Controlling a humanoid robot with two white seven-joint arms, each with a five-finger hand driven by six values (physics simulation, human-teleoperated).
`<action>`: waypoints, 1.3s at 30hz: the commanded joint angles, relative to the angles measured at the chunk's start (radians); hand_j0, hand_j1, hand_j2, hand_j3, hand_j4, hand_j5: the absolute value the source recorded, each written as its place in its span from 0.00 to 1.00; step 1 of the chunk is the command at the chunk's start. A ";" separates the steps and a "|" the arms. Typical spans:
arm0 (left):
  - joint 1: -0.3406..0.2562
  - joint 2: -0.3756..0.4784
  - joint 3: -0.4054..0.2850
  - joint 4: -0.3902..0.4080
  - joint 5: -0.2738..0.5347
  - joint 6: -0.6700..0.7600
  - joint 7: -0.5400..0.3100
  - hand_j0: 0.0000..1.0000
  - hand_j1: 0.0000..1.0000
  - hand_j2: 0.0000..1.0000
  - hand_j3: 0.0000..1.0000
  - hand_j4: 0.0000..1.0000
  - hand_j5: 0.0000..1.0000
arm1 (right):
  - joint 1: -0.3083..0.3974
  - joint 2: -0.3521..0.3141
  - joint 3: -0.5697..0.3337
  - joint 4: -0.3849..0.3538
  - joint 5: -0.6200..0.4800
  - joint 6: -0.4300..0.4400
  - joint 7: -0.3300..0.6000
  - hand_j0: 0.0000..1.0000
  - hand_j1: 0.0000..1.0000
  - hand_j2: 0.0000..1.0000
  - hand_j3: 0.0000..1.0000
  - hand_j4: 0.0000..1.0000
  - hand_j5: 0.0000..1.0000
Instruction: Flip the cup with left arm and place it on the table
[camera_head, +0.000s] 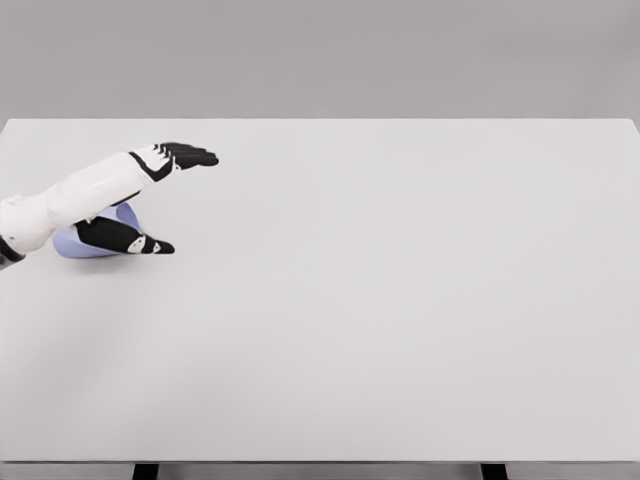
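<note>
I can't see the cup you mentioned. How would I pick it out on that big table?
Start at the white table and go to its left edge, where the robot's white left arm comes in. The cup is the pale blue rounded shape mostly hidden under that forearm, between the left hand's black fingers and thumb. It is the only coloured thing there.

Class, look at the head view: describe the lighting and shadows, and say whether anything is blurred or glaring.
Head view: even, soft light with no glare on the table; only a faint shadow under the cup and left hand; everything is sharp, though the arm hides most of the cup.
</note>
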 joint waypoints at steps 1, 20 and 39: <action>0.000 -0.013 -0.009 -0.011 -0.004 0.005 -0.006 1.00 1.00 1.00 1.00 1.00 1.00 | 0.000 0.000 -0.001 0.000 0.000 0.000 0.002 1.00 1.00 1.00 1.00 1.00 1.00; -0.068 0.490 -0.141 -0.013 0.395 0.269 0.142 1.00 1.00 1.00 1.00 1.00 1.00 | 0.002 0.000 0.002 0.001 0.000 0.000 -0.002 1.00 1.00 1.00 1.00 1.00 1.00; -0.078 0.253 -0.178 -0.011 0.183 0.696 -0.018 0.95 0.95 0.95 0.95 0.95 0.95 | 0.002 0.000 0.002 0.001 0.000 0.000 -0.002 1.00 1.00 1.00 1.00 1.00 1.00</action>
